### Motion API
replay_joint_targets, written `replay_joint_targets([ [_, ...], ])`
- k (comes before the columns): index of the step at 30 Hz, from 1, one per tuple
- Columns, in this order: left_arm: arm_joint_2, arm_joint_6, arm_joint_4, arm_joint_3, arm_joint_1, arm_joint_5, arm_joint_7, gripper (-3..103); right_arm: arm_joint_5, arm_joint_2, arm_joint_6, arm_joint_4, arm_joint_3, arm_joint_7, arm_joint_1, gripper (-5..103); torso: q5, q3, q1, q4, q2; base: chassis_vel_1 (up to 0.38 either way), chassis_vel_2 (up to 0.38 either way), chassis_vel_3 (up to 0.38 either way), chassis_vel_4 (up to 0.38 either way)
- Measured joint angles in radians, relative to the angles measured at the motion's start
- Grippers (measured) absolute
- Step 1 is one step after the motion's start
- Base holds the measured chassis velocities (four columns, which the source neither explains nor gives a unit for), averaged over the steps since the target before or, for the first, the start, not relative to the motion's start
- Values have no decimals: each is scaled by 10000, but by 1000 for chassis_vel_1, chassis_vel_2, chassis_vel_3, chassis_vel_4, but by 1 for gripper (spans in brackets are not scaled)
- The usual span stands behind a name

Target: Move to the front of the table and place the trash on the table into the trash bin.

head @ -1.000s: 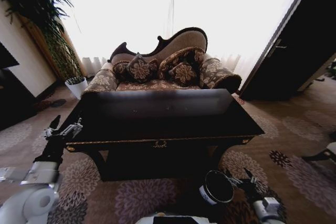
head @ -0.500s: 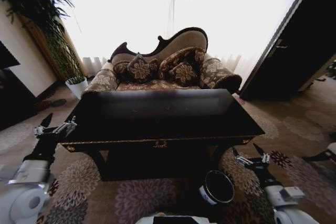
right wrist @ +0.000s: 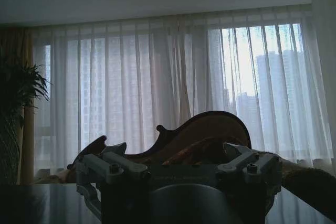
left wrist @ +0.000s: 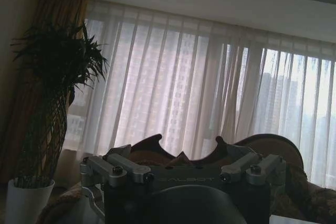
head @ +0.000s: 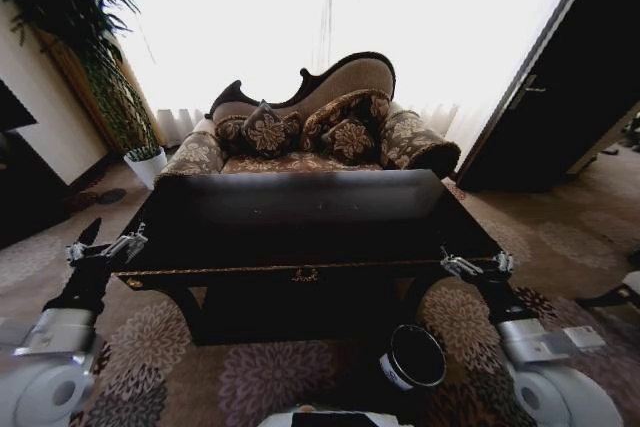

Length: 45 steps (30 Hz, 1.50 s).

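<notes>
Trash bin (head: pixel 413 357): small round black cylinder with a pale label, standing on the patterned carpet (head: pixel 250 372) just in front of the table, toward its right front leg, mouth upward; left gripper (head: pixel 103 246): raised beside the table's left front corner, fingers spread apart, nothing between them; right gripper (head: pixel 476 265): raised at the table's right front corner, close to the gold edge trim, fingers likewise parted and holding nothing; table (head: pixel 300 222): large near-black console with glossy top, gold trim along the front edge and a gold emblem at front centre, curved legs beneath; no trash can be made out on its dark reflective top, so its whereabouts cannot be told; sofa (head: pixel 310 127): ornate, with a carved dark frame and floral cushions, directly behind the table; potted plant (head: pixel 145 162): in a white pot, behind the table's left end, beside the sofa; sheer curtains (head: pixel 330 7): bright, across the window behind the sofa; dark door (head: pixel 560 97): behind the table's right end.
</notes>
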Motion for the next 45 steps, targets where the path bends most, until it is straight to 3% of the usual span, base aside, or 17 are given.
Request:
replay_joint_targets([
  [8, 101, -11, -139, 218, 478, 28, -22, 100, 116, -735, -255, -297, -233, 217, 934, 100, 2, 1, 1, 1, -1, 0, 0, 0, 0],
  [29, 247, -41, -271, 209, 900, 50, 4, 100, 149, -752, -141, -311, -311, -717, 949, 100, 1, 0, 1, -1, -1, 0, 0, 0, 0],
  [45, 254, -41, -306, 286, 922, 93, 18, 100, 172, -762, -21, -273, -251, -941, 871, 100, 0, -3, -4, -1, 0, 86, -83, -83, 78],
])
